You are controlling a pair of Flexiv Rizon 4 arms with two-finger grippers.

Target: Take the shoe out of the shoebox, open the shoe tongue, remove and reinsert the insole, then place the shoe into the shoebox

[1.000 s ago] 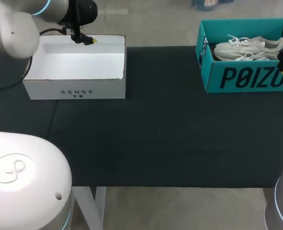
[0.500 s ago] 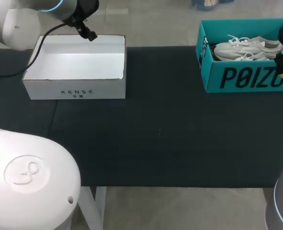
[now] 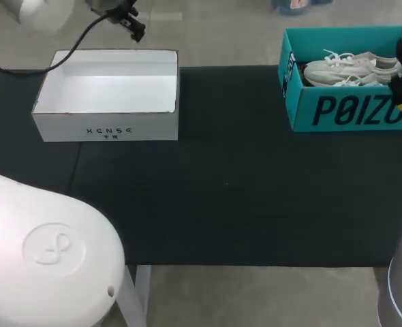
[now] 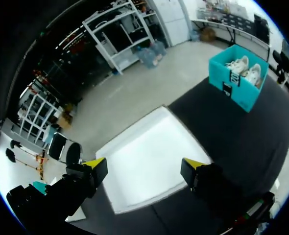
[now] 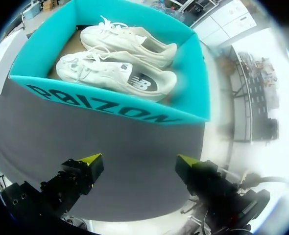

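A teal shoebox stands at the table's far right with two white shoes lying side by side in it. In the right wrist view the nearer shoe and the farther shoe lie behind the box's front wall. My right gripper hangs open above the black table in front of that wall, holding nothing; in the head view the right gripper is at the box's right end. My left gripper is open and empty, high over the white box, and the left gripper shows at the far left.
An open, empty white cardboard box sits at the table's far left. The black tabletop stretches between the two boxes. My arms' white bases fill the near left and near right corners.
My left gripper has lifted up and back from the white box's far rim. The right gripper has hardly shifted beside the shoebox. Both stay open.
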